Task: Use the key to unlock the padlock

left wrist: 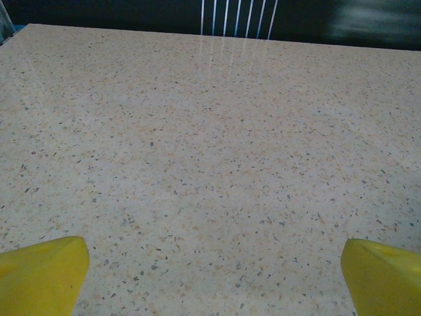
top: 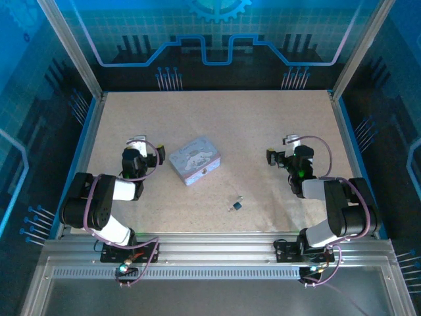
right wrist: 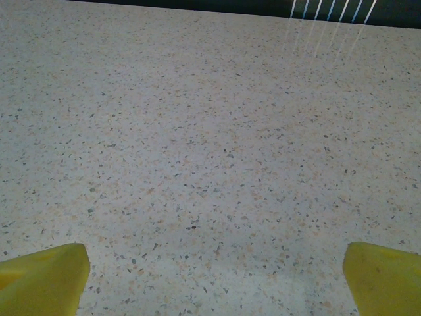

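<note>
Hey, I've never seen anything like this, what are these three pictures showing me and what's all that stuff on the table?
This is a two-armed robot bolted to the near edge of a speckled table. The overhead picture looks down from above and behind it, so the left gripper and the right gripper both face away from you. The other two pictures come from small cameras on the wrists: the yellow wedges at the bottom corners are each arm's own fingers, with the jaws spread wide over bare table. Neither holds anything. Between the arms lies a grey-blue tin box with a picture on its lid. Nearer the bases sits a tiny dark padlock with a silvery part. I cannot make out a separate key at this size.
</note>
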`<action>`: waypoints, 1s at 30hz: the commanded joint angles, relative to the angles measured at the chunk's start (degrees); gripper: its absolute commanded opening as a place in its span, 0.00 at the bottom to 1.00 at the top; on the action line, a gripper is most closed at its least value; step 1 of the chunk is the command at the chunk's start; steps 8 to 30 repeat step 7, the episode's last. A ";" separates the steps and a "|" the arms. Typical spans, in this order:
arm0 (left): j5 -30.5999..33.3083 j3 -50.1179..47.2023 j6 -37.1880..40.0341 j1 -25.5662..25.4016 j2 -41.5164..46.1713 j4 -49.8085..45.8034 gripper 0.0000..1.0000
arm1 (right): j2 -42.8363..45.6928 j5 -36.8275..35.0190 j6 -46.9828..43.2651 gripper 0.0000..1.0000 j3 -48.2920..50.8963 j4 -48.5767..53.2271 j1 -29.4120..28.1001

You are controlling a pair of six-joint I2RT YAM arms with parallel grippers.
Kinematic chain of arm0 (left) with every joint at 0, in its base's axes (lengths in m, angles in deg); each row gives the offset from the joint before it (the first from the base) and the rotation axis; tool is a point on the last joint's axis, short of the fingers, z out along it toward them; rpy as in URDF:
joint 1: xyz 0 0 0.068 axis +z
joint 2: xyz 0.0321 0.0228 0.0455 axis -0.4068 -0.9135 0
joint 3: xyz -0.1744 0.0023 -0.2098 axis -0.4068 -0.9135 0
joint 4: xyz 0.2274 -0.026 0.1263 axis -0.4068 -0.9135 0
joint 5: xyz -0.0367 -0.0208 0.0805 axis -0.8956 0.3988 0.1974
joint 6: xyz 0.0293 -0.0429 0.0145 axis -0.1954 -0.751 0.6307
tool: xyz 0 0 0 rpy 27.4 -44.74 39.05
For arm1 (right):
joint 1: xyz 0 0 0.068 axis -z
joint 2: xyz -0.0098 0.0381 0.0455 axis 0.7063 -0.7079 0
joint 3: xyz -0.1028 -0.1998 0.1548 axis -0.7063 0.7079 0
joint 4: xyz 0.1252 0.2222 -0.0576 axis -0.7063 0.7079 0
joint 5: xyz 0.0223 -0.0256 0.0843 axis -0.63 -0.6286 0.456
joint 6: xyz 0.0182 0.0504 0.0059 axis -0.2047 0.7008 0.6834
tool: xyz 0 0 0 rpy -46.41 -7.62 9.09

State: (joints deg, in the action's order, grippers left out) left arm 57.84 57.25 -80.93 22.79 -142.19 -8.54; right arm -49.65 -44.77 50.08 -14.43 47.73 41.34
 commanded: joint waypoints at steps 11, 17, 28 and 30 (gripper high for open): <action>-0.06 0.54 0.18 0.77 0.61 -0.13 0.99 | -0.60 -0.26 -0.97 1.00 -1.12 -1.49 -0.07; -0.06 0.54 0.18 0.77 0.61 -0.13 0.99 | -0.60 -0.26 -0.97 1.00 -1.12 -1.49 -0.07; -0.06 0.54 0.18 0.77 0.61 -0.13 0.99 | -0.60 -0.26 -0.97 1.00 -1.12 -1.49 -0.07; -0.06 0.54 0.18 0.77 0.61 -0.13 0.99 | -0.60 -0.26 -0.97 1.00 -1.12 -1.49 -0.07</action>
